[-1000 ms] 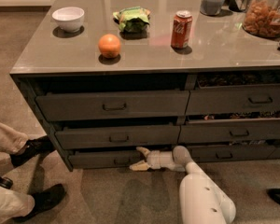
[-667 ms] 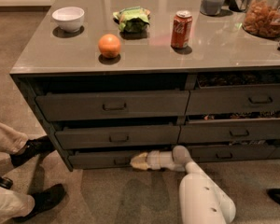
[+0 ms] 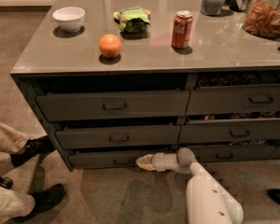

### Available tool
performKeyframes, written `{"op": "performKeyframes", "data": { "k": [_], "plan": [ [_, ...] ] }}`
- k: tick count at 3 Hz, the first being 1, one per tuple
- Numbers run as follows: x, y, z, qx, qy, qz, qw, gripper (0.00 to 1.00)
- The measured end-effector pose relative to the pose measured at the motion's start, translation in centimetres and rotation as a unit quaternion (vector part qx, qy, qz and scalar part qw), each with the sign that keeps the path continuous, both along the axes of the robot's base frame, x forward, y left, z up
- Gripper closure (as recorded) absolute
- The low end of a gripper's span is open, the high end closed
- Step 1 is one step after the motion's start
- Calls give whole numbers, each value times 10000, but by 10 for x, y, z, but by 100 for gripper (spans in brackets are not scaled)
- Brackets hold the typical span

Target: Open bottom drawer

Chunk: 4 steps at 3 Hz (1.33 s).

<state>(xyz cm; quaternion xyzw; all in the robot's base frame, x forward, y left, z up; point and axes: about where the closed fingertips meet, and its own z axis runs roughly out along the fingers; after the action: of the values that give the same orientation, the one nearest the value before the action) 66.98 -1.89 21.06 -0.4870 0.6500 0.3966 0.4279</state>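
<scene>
While the bottom drawer (image 3: 95,159) sits lowest of the 3 in the left stack, looking shut or very nearly so, the gripper (image 3: 144,162) lies close to the floor against that drawer's right part. It is just right of the drawer's small bar handle (image 3: 122,161) and points left toward it. It is closed, and it looks beside the handle, not around it.

From here the likeliest failure is a pull that starts before the handle is truly caught: the gripper would slide off the drawer's shallow front and it would not move. The white arm (image 3: 207,195) reaches in from the drawer's lower right, so a straight pull could foul the arm's own elbow. A person's black shoe (image 3: 31,149) rests left of the drawer, clear of its path for now. Above the drawer, on the countertop, an orange (image 3: 110,45) and a cola can (image 3: 182,29) stand loose; a hard jerk could roll the orange.
</scene>
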Motion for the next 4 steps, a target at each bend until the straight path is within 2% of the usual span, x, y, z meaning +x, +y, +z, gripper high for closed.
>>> {"op": "performKeyframes", "data": {
  "k": [1,3,4],
  "plan": [
    [-5,-16,10,-40,-236,-69,9997,82],
    [-24,-47,49,-143,-766,-184,9968,35],
    [-32,-37,63,-271,-1009,-5,9945,12]
  ]
}}
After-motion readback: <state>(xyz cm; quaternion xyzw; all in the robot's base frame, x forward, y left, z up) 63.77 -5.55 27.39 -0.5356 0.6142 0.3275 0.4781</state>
